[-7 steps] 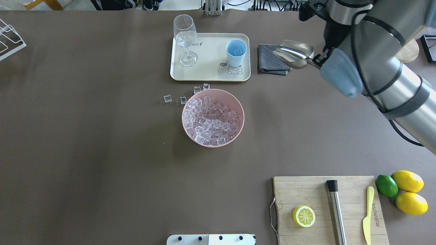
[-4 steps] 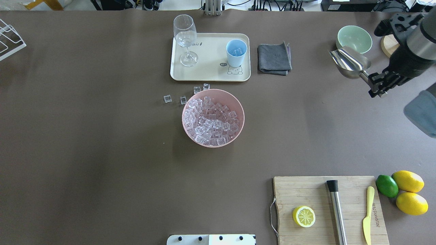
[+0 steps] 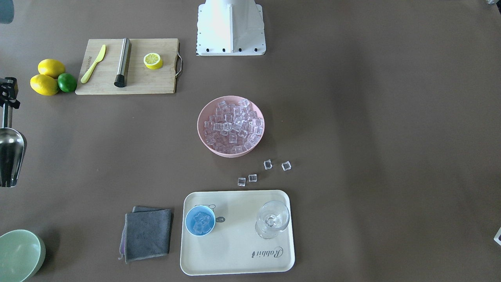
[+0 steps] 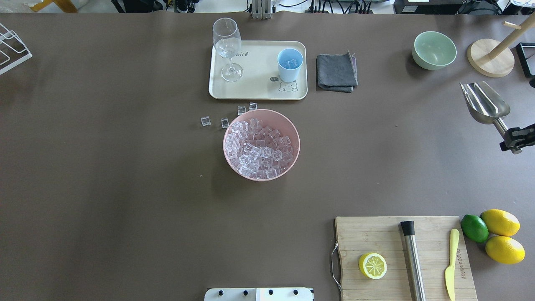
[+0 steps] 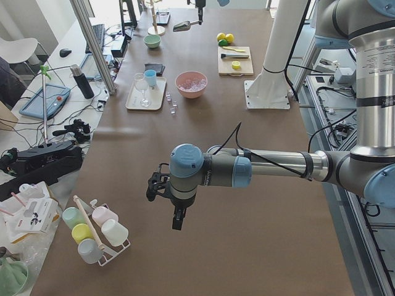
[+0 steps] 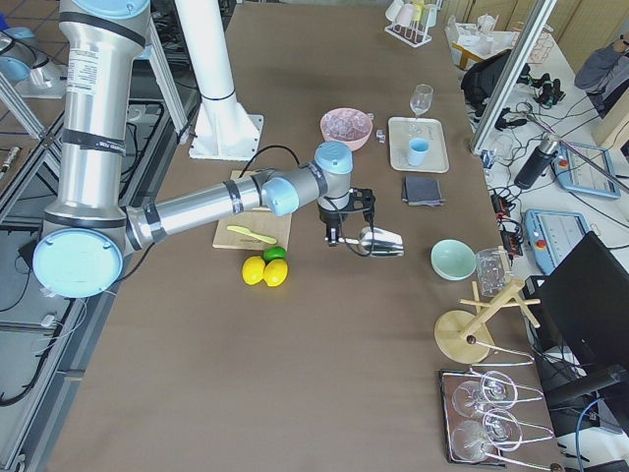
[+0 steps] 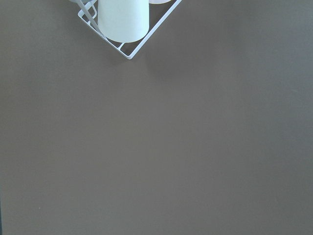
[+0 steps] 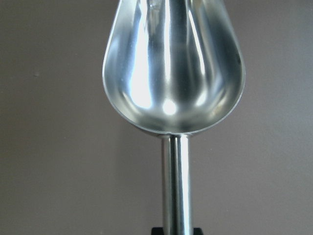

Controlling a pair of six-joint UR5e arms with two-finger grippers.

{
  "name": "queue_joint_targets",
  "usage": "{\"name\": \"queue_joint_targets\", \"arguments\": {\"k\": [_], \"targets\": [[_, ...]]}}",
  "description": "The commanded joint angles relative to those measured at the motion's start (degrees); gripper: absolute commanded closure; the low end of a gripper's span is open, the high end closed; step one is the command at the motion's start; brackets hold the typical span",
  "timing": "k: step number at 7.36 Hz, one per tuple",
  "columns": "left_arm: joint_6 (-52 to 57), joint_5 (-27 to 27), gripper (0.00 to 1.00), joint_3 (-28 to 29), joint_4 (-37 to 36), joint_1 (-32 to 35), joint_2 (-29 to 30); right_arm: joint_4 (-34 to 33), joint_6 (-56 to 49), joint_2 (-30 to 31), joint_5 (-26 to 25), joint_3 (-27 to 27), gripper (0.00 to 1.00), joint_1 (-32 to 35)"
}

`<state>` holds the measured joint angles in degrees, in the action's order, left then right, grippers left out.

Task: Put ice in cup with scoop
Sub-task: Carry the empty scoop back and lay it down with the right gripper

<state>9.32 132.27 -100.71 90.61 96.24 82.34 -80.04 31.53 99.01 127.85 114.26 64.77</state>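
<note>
The steel scoop (image 4: 487, 102) is empty and hangs above the table near its right edge; the right wrist view shows its bare trough (image 8: 171, 63). My right gripper (image 4: 512, 140) is shut on the scoop's rod handle. The light-blue cup (image 4: 290, 65) stands on the cream tray (image 4: 255, 95) with a few ice cubes in it. The pink bowl (image 4: 292, 163) at the table's middle is full of ice (image 4: 259, 148). Several loose cubes (image 4: 205, 121) lie on the table beside the bowl. My left gripper (image 5: 177, 217) shows only in the exterior left view, over bare table; it is empty, but I cannot tell whether it is open or shut.
A wine glass (image 4: 228, 46) stands on the tray. A grey cloth (image 4: 336, 72) lies to the tray's right, then a pale green bowl (image 4: 434, 50) and a wooden stand (image 4: 491, 60). A cutting board (image 4: 376, 234) with steel cylinder (image 4: 413, 261), knife, lemon half; lemons (image 4: 501, 236) beside it.
My right arm has carried the empty scoop from beside the grey cloth rightward and toward the robot, to the table's right edge. The ice, cup and bowl have not moved.
</note>
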Motion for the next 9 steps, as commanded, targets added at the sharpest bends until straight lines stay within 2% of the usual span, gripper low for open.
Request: {"name": "queue_joint_targets", "arguments": {"k": [1,4,9], "targets": [[0.0,0.0,0.01,-0.2,0.0,-0.1,0.1,10.4,-3.0,5.9,0.0,-6.6,1.00,3.2],[0.0,0.0,0.01,-0.2,0.0,-0.1,0.1,19.4,-2.9,6.2,-0.1,-14.7,1.00,3.5],[0.0,0.0,0.01,-0.3,0.0,-0.2,0.1,19.7,-1.6,5.7,-1.0,-18.3,1.00,3.5]]}}
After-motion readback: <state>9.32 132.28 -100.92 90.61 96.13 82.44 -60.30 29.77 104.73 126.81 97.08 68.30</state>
